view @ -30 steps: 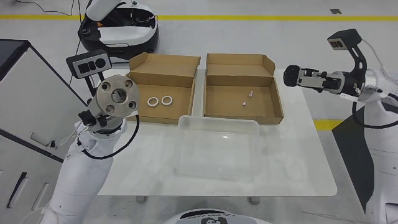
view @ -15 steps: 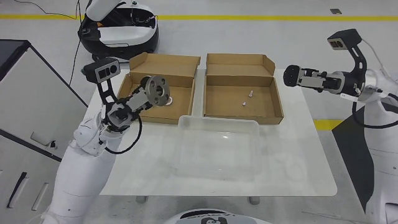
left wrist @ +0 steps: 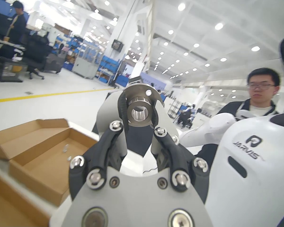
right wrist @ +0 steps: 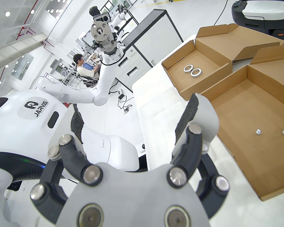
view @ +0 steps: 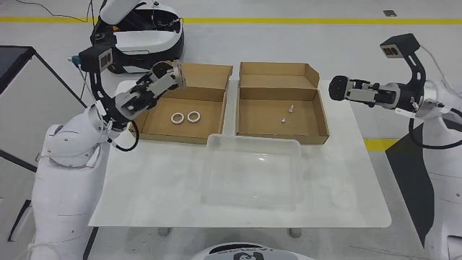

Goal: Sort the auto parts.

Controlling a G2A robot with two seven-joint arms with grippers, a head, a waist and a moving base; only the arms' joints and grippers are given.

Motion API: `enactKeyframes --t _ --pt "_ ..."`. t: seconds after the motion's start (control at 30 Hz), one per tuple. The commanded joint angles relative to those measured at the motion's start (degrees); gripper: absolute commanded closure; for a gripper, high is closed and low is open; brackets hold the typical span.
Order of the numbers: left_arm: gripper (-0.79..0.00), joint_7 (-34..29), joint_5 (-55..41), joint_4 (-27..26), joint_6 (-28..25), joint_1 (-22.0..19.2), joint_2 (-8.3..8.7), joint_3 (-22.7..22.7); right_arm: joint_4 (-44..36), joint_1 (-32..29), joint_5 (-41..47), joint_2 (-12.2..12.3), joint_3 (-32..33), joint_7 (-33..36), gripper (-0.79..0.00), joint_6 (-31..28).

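L box (left wrist: 7,204) cropped, blurred, R box (right wrist: 250,166) cropped

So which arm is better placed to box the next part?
Left: the left gripper is shut on the metal hub by the left box; the right gripper is open and empty.

Counted on the tabletop (view: 339,188): two open cardboard boxes side by side along the far edge, the ring box (view: 209,105) toward the far left corner and the bolt box (view: 303,119) next to it, plus one clear plastic tray (view: 251,180) just nearer, mid-table. Inside the ring box two metal rings, first ring (view: 177,118) just beside second ring (view: 193,116); inside the bolt box two small bolts, nearer bolt (view: 283,120) close to farther bolt (view: 290,107). Off the tabletop one flanged metal hub (left wrist: 142,90), clamped in the left gripper (left wrist: 139,112).
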Motion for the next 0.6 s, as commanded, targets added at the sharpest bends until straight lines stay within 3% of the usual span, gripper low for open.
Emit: enactKeyframes --t 0.0,0.17,0.43,0.57 --pt "0.0 -2.4 4.7 0.2 1.6 -1.4 0.38 -0.7 0.0 0.0 0.0 0.0 0.0 0.0 -0.785 0.0" --pt "0.0 -6.7 11.5 1.4 2.1 -3.4 1.12 -1.0 0.0 0.0 0.0 0.0 0.0 0.0 -0.785 0.0" --pt "0.0 -10.2 17.8 2.6 2.8 -2.0 1.94 0.0 0.0 0.0 0.0 0.0 0.0 0.0 -0.785 0.0" --pt "0.0 -11.4 21.3 4.8 3.1 -4.5 2.23 1.8 0.0 0.0 0.0 0.0 0.0 0.0 -0.785 0.0"
